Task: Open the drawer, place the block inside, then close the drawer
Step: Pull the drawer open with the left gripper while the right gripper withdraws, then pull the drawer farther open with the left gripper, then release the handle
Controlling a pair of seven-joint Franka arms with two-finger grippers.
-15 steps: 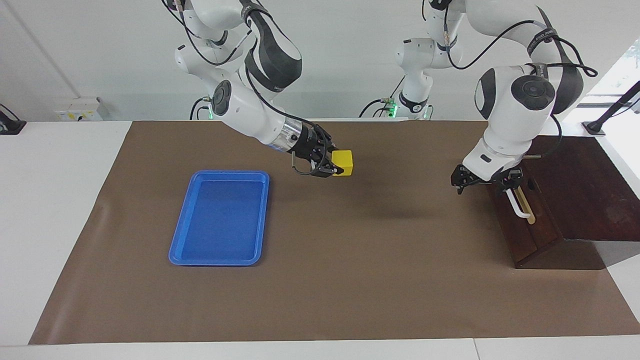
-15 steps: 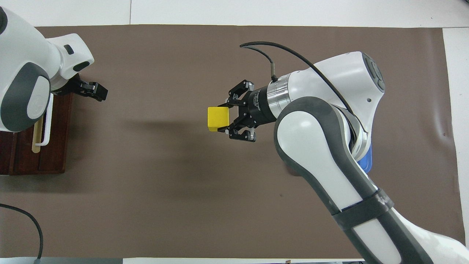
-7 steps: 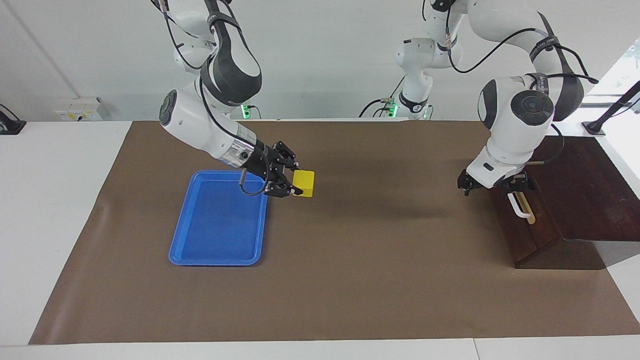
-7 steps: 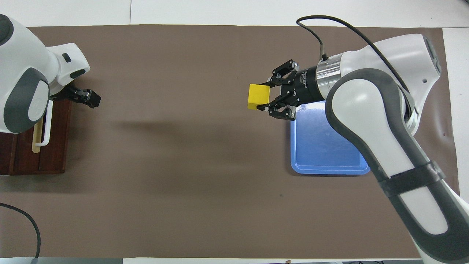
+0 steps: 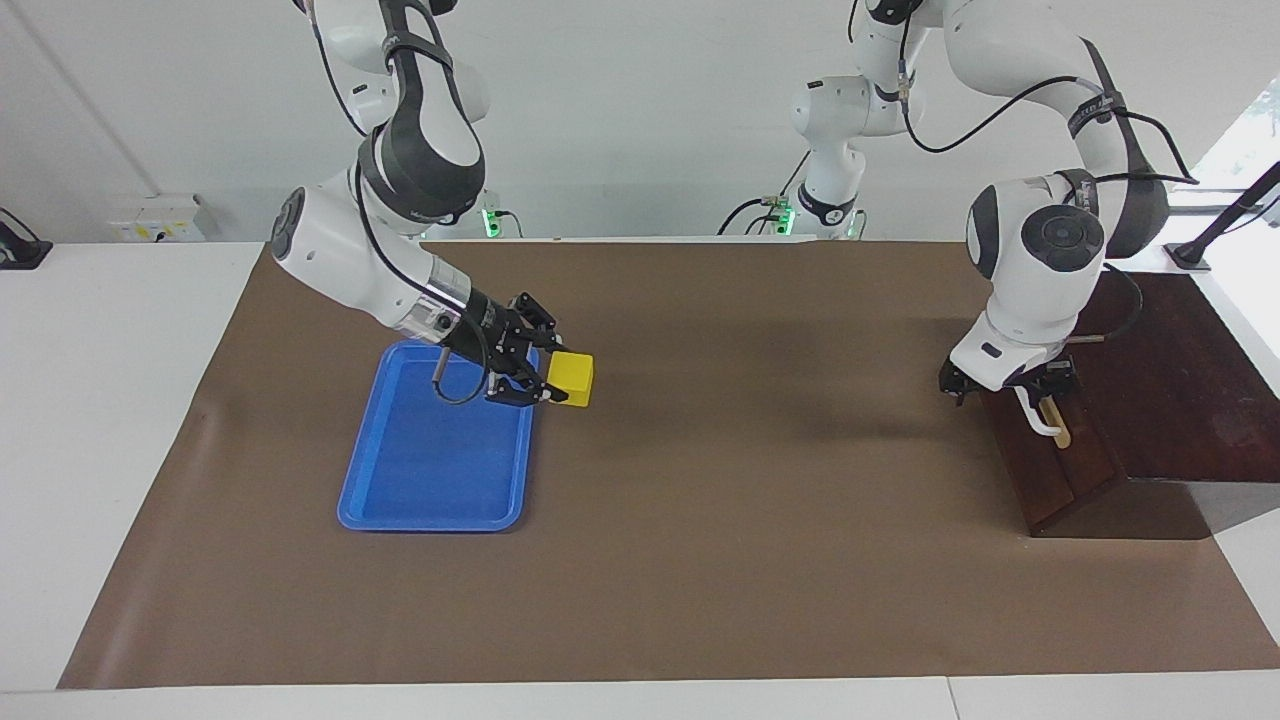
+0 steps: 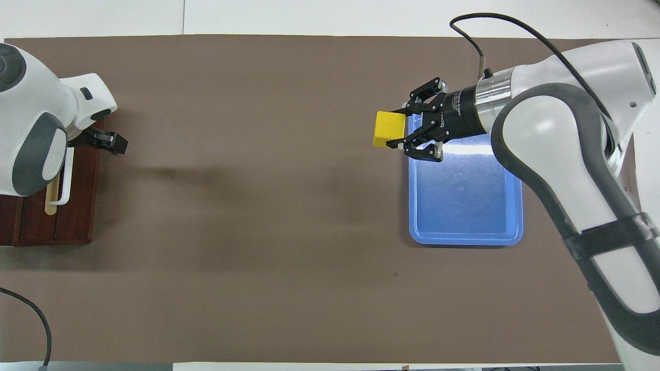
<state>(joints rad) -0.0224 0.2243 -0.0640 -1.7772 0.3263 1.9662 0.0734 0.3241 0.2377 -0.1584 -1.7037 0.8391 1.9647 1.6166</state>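
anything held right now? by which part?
Right gripper holds the block by two opposite side faces, just off the tray. Left gripper, by the drawer, holds nothing.

White table [image 5: 120, 420] under a brown mat [image 5: 700, 560] covering most of its top. Plain white wall [image 5: 640, 120] at the robots' end, with a socket box [image 5: 160, 218] low on it. Bright window [image 5: 1245, 130] by the left arm's end.
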